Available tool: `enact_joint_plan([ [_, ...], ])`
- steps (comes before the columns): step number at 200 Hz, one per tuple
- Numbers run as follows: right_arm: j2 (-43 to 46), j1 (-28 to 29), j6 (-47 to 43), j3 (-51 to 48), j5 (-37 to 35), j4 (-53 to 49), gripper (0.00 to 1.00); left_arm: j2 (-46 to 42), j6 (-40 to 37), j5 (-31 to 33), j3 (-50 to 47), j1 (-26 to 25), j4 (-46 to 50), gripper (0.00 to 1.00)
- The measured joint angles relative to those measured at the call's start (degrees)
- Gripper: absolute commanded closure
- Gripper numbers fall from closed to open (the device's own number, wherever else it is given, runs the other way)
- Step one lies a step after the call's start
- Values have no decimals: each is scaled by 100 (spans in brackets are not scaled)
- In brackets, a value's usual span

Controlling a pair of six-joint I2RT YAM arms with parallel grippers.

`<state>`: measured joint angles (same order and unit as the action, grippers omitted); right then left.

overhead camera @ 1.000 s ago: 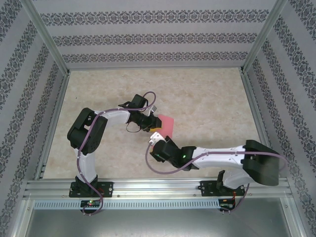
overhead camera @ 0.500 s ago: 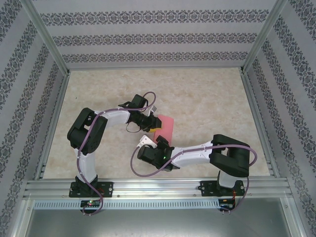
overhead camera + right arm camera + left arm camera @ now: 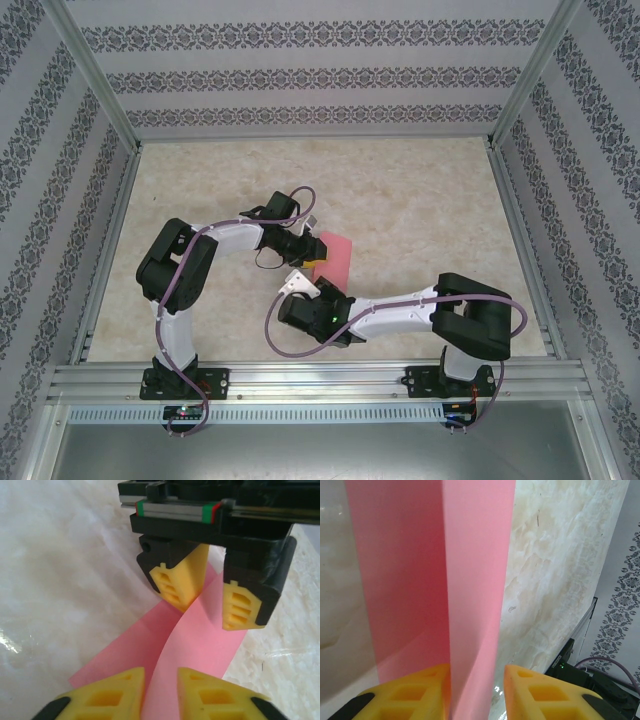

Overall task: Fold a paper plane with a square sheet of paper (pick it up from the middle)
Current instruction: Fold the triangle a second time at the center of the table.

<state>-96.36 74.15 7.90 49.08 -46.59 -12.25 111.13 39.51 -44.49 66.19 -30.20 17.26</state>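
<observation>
Both arms bend in toward the middle of the table (image 3: 420,190), which looks like pale marble. The left gripper (image 3: 316,252) and the right gripper (image 3: 308,283) meet at the square sheet of paper (image 3: 337,256). It is thin, smooth and pink, folded into a raised flap. The yellow fingers (image 3: 182,582) of each gripper are a little apart, with the flap between them.

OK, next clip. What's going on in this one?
Two arms are working a pink sheet of paper mid-table. The left gripper has its fingers on either side of a raised fold at one end. The right gripper straddles the upright fold from the opposite end. It is partly folded, no plane yet.
</observation>
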Motion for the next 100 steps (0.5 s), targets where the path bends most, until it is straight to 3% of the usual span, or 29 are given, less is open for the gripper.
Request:
enact_joint_plan([
  [13, 50, -2, 61, -15, 15, 4, 92, 0, -2, 0, 2, 0, 22, 65],
  [35, 138, -44, 166, -44, 50, 0, 97, -2, -15, 15, 37, 0, 72, 63],
  [72, 323, -240, 295, -166, 426, 74, 100, -4, -94, 249, 118, 0, 278, 55],
  [100, 634, -597, 424, -450, 1040, 297, 100, -153, -210, 817, 162, 0, 662, 50],
])
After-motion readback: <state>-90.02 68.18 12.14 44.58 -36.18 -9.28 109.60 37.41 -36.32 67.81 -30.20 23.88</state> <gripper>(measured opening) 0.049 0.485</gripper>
